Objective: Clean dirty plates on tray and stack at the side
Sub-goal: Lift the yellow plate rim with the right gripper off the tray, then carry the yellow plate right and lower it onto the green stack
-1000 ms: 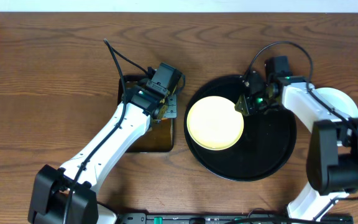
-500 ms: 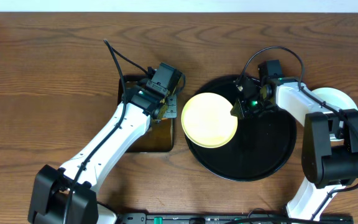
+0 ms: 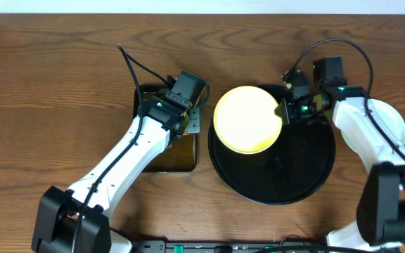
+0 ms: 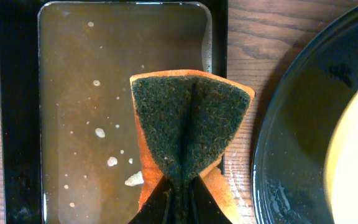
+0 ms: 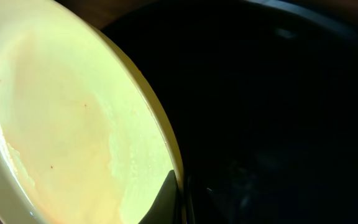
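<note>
On the wood table [image 3: 48, 84], left gripper [image 4: 178, 194] pinches sponge [image 4: 188, 124], right gripper [image 3: 285, 112] clamps yellow plate [image 3: 247, 119].

This looks like a robotics lab bench staged for dishwashing, not a home kitchen. Two white-and-black machines, the left arm [image 3: 129, 158] and the right arm [image 3: 361, 130], rise from the near edge of a wood-grain tabletop [image 3: 48, 84], with a black cable [image 3: 126, 60] trailing loose across it. The kitchen props are few: a glossy black tray [image 3: 308, 176], a pale yellow plate [image 3: 248, 119], and a pan [image 4: 17, 124] of murky brown water with a sponge [image 4: 188, 124].
</note>
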